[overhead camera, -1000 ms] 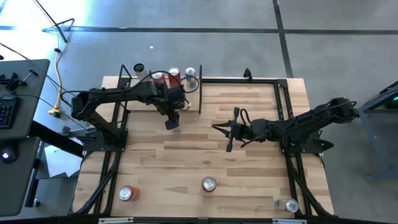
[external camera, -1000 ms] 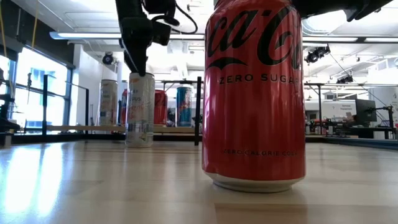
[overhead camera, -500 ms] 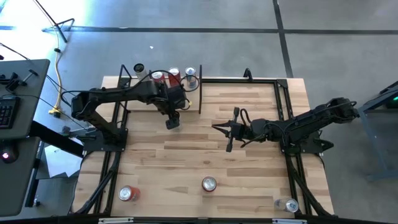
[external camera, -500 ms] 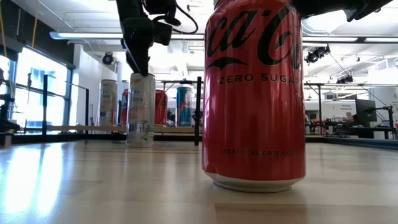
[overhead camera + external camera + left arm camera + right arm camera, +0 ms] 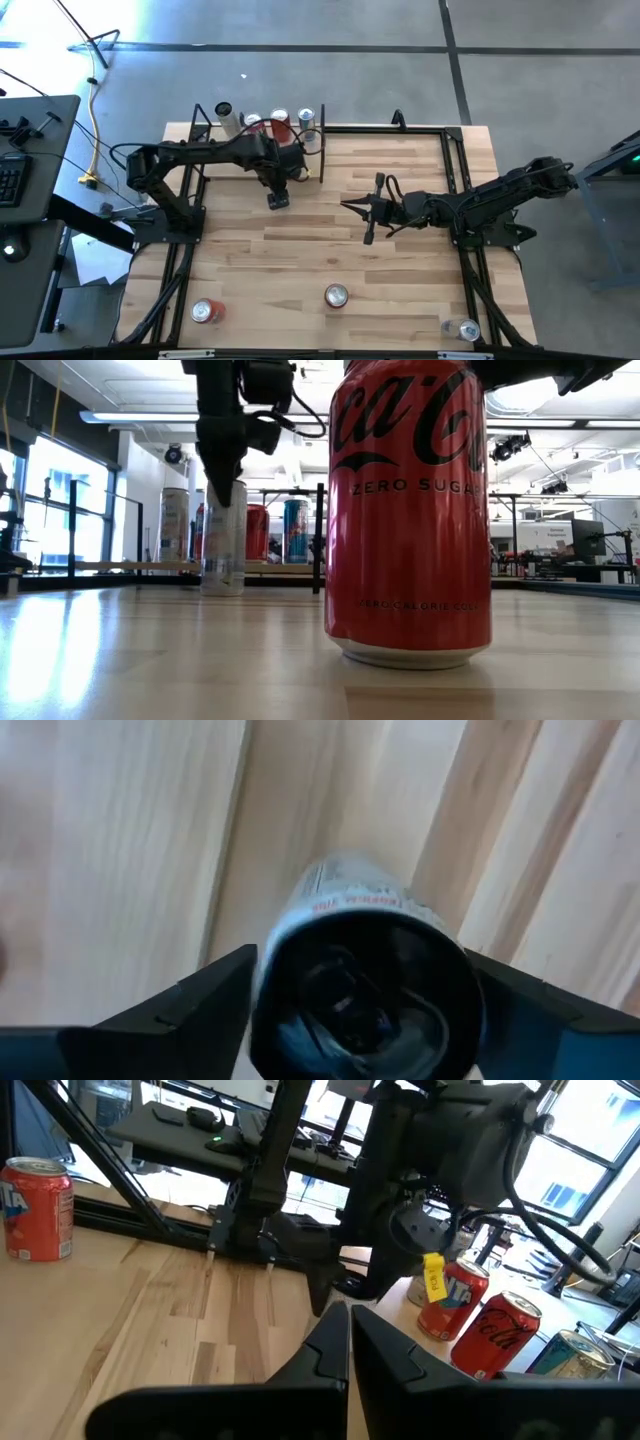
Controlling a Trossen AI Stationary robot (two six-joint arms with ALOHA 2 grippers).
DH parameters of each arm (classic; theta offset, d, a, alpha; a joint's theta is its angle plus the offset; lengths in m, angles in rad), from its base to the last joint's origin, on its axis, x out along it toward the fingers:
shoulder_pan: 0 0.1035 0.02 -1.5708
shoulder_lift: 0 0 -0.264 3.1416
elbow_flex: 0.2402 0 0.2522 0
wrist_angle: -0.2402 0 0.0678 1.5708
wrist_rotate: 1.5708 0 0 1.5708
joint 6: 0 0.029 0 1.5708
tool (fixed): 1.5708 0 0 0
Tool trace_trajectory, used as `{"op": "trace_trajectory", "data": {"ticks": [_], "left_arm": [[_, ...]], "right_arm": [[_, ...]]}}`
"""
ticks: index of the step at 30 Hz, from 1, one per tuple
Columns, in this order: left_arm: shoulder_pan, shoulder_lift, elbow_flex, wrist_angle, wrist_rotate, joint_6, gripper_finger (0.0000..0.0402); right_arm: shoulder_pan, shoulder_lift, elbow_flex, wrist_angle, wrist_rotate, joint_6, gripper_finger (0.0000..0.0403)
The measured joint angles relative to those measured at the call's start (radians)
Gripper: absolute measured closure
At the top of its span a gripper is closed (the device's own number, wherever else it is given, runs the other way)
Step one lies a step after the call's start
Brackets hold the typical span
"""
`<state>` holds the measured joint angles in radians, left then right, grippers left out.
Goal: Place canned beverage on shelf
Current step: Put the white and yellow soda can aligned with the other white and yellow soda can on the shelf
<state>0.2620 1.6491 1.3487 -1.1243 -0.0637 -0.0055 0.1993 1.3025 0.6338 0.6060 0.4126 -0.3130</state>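
Left gripper (image 5: pixel 277 200) over pale can (image 5: pixel 224 538), fingers straddling its top, wide, not yet clamped.
Can stands on the table at 5 o'clock of the shelf (image 5: pixel 310 160); shelf holds several cans. Near red can (image 5: pixel 410 510) reads "ZERO SUGAR". Right gripper (image 5: pixel 366 222) closed, idle mid-table.

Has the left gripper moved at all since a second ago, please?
Yes. In the low view the left gripper has sunk around the pale can's top, whereas earlier it hung just above.
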Motion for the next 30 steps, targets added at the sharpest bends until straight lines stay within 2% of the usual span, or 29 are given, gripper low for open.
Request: {"op": "trace_trajectory", "data": {"ticks": [6, 15, 21, 26, 30], "left_arm": [[0.026, -0.063, -0.002, -0.148, -0.042, 0.015, 0.0164], [0.110, -0.248, -0.001, -0.225, -0.115, 0.010, 0.0164], [0.259, -0.302, 0.000, -0.287, -0.190, 0.012, 0.0164], [0.394, -0.302, 0.000, -0.294, -0.181, 0.084, 0.0164], [0.485, -0.301, 0.000, -0.295, -0.121, 0.115, 0.0164]], "right_arm": [[0.000, 0.000, 0.000, -0.005, 0.000, 0.001, 0.0403], [0.000, 0.000, 0.000, -0.012, 0.000, 0.009, 0.0403], [0.000, 0.000, 0.000, -0.012, 0.000, 0.009, 0.0403], [0.000, 0.000, 0.000, -0.012, 0.000, 0.009, 0.0403], [0.000, 0.000, 0.000, -0.015, 0.000, 0.009, 0.0403]]}}
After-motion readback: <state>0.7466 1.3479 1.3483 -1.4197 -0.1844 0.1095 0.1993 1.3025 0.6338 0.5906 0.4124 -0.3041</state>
